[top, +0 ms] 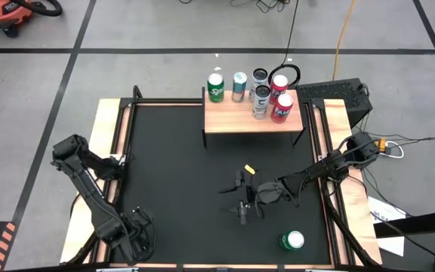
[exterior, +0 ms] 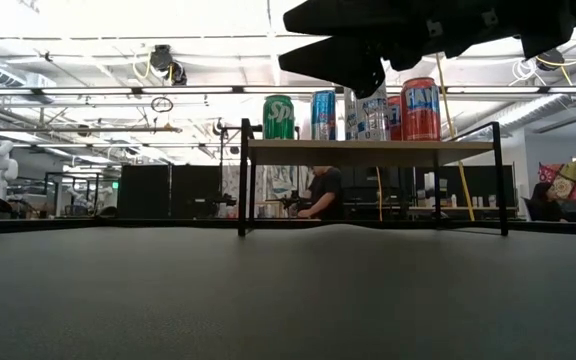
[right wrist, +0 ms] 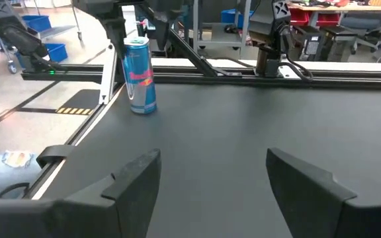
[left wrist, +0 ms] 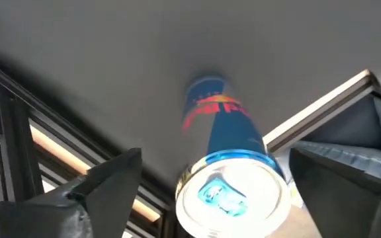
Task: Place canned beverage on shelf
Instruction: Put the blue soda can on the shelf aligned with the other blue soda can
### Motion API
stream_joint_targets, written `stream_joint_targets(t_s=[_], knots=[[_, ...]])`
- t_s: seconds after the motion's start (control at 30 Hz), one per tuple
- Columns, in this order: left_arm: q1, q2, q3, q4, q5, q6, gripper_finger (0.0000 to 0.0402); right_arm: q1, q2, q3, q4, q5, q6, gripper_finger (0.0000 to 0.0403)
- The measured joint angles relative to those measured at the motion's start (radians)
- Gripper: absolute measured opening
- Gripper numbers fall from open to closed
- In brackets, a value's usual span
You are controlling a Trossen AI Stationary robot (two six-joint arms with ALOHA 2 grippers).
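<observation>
Left claw: the left gripper (left wrist: pixel 222 165) hangs over the table's left front corner with its jaws spread wide, holding nothing.
Left fingers: the two fingers (left wrist: pixel 111 182) stand on either side of a blue can (right wrist: pixel 139 76), with a gap showing on each side in the left wrist view; no contact can be seen.
Blue can: it is upright on the black table (top: pixel 180 174), close to the left edge rail and well apart from the shelf. The high view hides it under the left arm.
Right claw: the right gripper (top: pixel 242 198) hovers above the middle of the table, its jaws parted and nothing between them. Its wrist camera looks across the tabletop toward the blue can.
Right fingers: both fingers (right wrist: pixel 134 178) are clear of any object.
Shelf: the shelf (top: pixel 232 119) stands at the far edge of the table, right of centre. A green can (top: pixel 215 88), a teal can (top: pixel 239 86), silver cans (top: pixel 261 100) and red cans (top: pixel 282 107) stand upright along its back half.
Loose can: another green can (top: pixel 291 240) stands near the table's right front corner.
Background: a person (exterior: pixel 323 190) shows beyond the shelf's legs in the low view.
</observation>
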Motion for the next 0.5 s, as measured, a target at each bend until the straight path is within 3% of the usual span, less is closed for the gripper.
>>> stream_joint_targets(t_s=[0.23,0.5], knots=[[-0.012,0.0,0.0,0.044,0.006,-0.005,0.0288,0.0,0.0,0.0,0.0,0.0,0.003,0.0263],[-0.01,-0.002,-0.02,0.068,0.01,0.041,0.0239,0.0,0.0,0.0,-0.001,0.0,0.002,0.0263]])
